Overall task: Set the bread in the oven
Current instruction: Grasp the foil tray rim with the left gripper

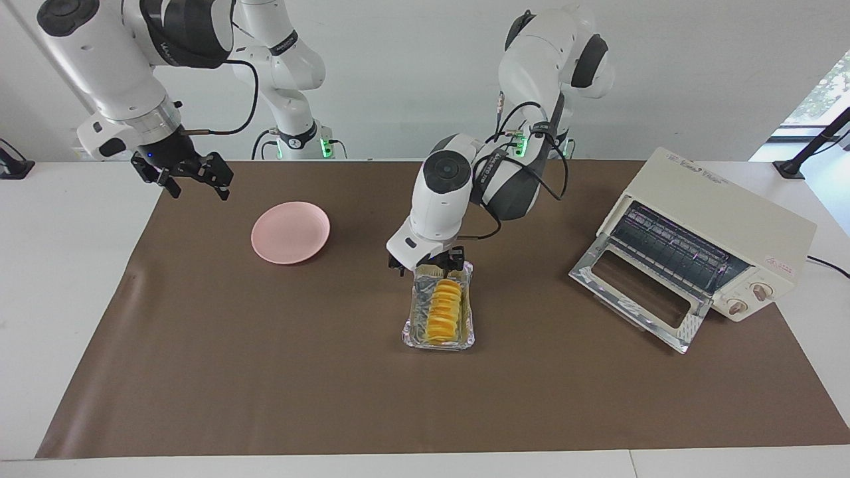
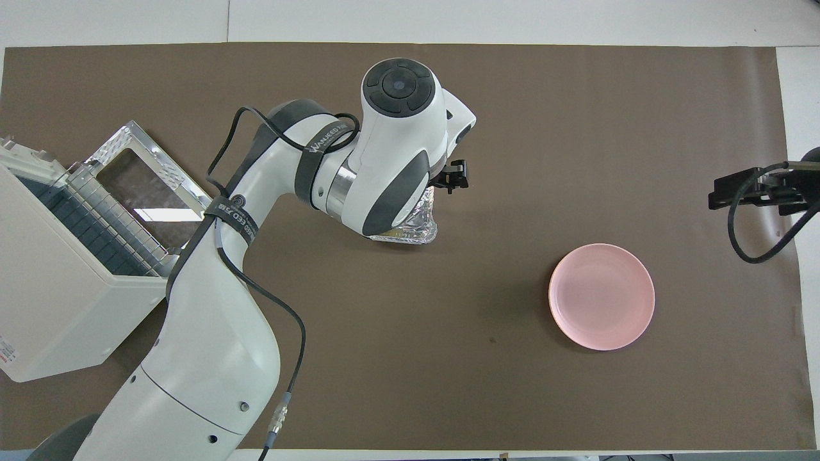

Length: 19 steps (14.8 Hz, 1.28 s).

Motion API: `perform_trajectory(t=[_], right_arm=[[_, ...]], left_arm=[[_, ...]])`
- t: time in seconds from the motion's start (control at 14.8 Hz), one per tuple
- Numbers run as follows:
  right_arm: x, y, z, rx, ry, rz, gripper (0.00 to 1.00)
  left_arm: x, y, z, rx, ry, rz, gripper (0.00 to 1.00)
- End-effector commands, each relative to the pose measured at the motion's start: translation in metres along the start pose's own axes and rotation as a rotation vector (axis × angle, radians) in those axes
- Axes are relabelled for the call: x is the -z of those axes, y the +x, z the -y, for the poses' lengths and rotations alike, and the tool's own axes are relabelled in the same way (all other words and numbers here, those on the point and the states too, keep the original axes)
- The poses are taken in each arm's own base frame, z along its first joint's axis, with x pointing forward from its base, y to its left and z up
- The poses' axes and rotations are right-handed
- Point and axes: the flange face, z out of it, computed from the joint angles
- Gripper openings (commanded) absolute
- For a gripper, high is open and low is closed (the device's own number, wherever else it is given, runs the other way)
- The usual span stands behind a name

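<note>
Reaching for the bread (image 1: pixel 443 307), the left hand (image 1: pixel 427 265) hovers open at the foil tray's (image 1: pixel 468 337) twelve-o'clock end. Next it must drop and pinch the loaf. The right hand (image 1: pixel 188 174) waits open.

The bread (image 1: pixel 443 310) lies in the foil tray (image 1: pixel 411 333) near the middle of the mat (image 1: pixel 265 372), and the left gripper (image 1: pixel 427 264) hangs over the tray's end nearer the robots, perhaps just touching its rim, though that is hard to tell. The oven (image 1: pixel 724 229) stands at the left arm's end of the table with its door (image 1: pixel 631 292) dropped down onto the mat toward the tray. The plate (image 1: pixel 290 232) sits toward the right arm's end, nearer the robots than the tray, with the right gripper (image 1: pixel 192 178) over the mat's corner near it.
</note>
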Motion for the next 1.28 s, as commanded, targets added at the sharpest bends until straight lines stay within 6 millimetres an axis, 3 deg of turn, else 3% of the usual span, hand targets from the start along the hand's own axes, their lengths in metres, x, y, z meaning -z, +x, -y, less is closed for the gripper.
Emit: perform_trajectory(t=[0.0, 0.13, 0.34, 0.74, 1.01, 1.21], right_arm=[[0.0, 0.002, -0.002, 0.076, -0.007, -0.005, 1.0], [-0.001, 0.001, -0.001, 0.11, -0.007, -0.001, 1.0], [-0.003, -0.002, 0.0, 0.115, -0.008, 0.014, 1.0], [-0.002, -0.005, 0.002, 0.118, -0.006, 0.026, 1.0], [0.003, -0.007, 0.002, 0.116, -0.007, 0.014, 1.0], [0.004, -0.007, 0.002, 0.116, -0.009, 0.013, 1.0]], left_arm=[[-0.008, -0.004, 0.001, 0.014, 0.0, -0.008, 1.0], [-0.027, -0.006, 0.001, 0.015, 0.001, -0.009, 1.0], [-0.059, -0.013, -0.016, -0.006, 0.008, 0.003, 0.97], [-0.067, -0.013, -0.017, -0.004, 0.009, 0.006, 0.8], [-0.074, -0.019, -0.021, -0.004, 0.017, 0.016, 0.64], [-0.074, -0.02, -0.023, 0.02, 0.015, 0.017, 0.46]])
